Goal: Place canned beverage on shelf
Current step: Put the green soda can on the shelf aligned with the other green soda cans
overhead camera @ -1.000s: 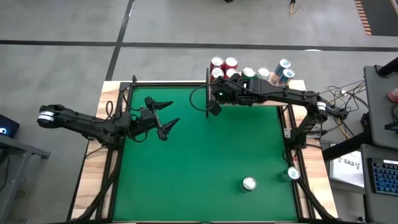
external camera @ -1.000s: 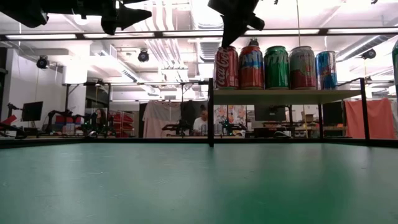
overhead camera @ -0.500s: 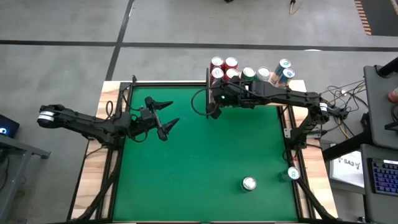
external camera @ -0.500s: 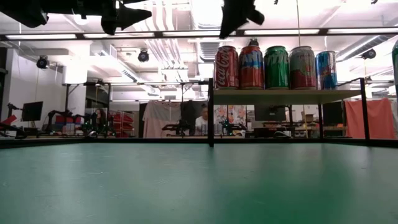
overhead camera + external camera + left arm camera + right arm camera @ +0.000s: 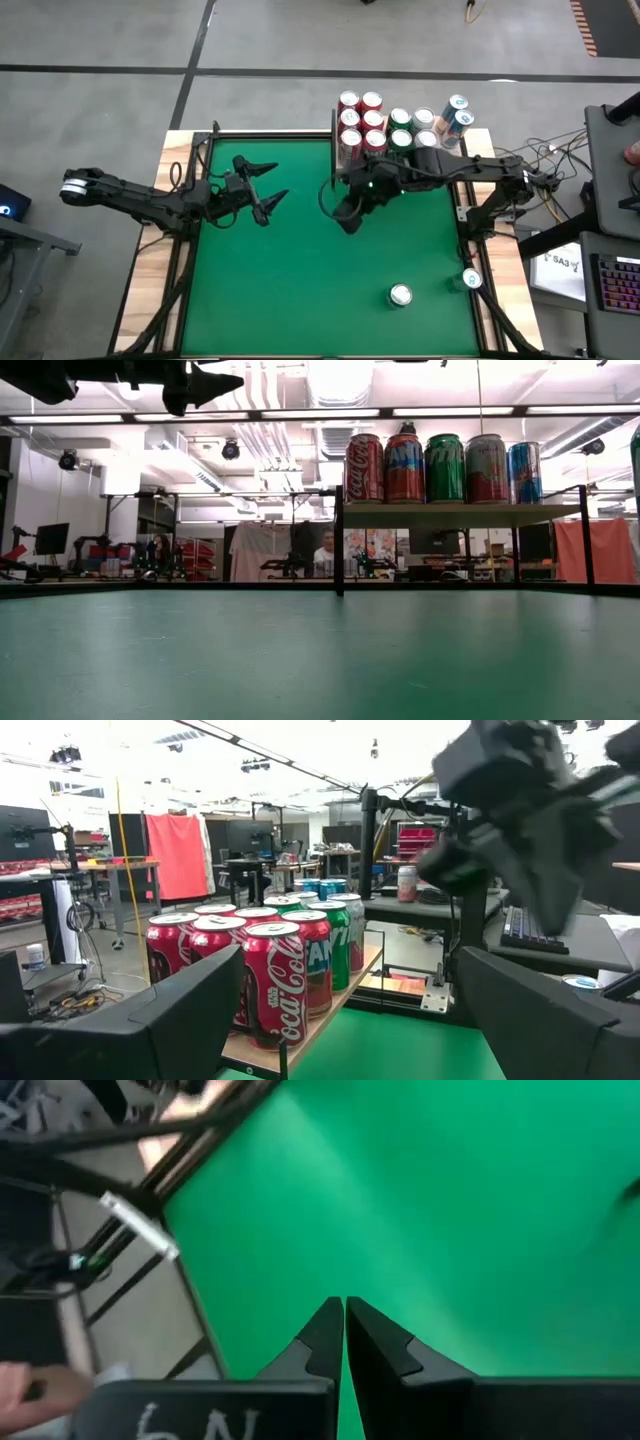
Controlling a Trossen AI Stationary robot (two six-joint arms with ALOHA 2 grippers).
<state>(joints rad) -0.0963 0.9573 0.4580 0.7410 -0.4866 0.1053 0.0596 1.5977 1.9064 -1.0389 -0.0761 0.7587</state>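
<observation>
Left claw (image 5: 268, 192) held above the left part of the surface, fingers spread wide apart, arm reaching in from the left edge. Right claw (image 5: 347, 212) above the middle of the surface, fingers (image 5: 330, 1338) pressed together, empty, arm bent in from the right.

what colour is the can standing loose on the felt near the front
Its top shows silver-white with a green rim; its side is hidden. Only the high view shows it.
</observation>
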